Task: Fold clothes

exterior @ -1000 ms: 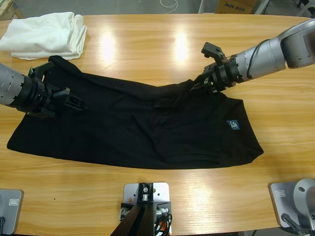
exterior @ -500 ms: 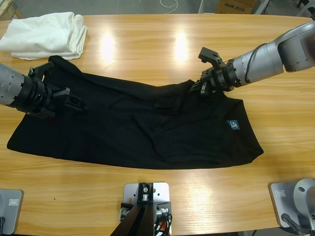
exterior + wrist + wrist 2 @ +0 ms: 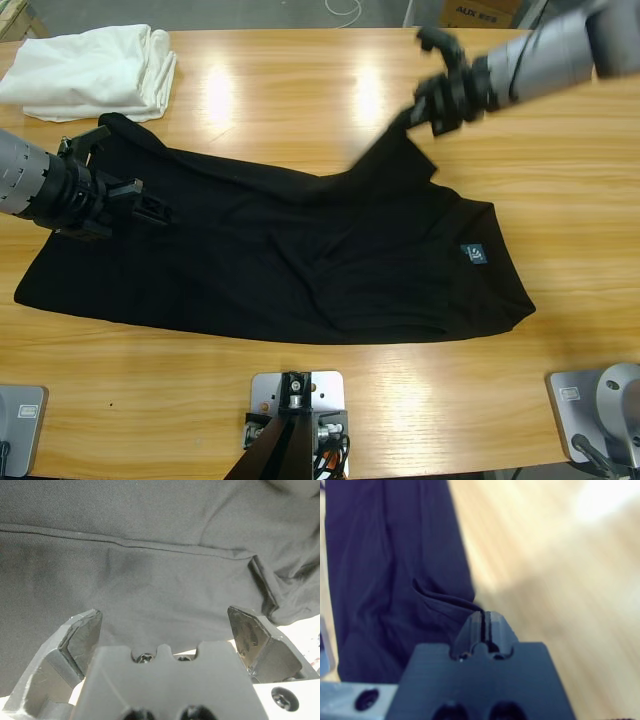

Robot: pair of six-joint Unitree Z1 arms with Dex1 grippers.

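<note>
At table's far left corner, folded white cloth [image 3: 92,72]; right gripper [image 3: 418,108] pinches polo shirt [image 3: 280,260], left gripper [image 3: 150,208] gapes wide.

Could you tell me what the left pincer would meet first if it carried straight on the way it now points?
Most likely the black short-sleeved polo shirt: the open left pincer points straight at its fabric, which fills the left wrist view, though the gap is hard to judge.

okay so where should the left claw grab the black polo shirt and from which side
Grip the polo shirt at its end hem directly ahead of the open left claw, coming in low from the table's left end. That edge lies flat and loose, while the right claw holds the far corner up.
</note>
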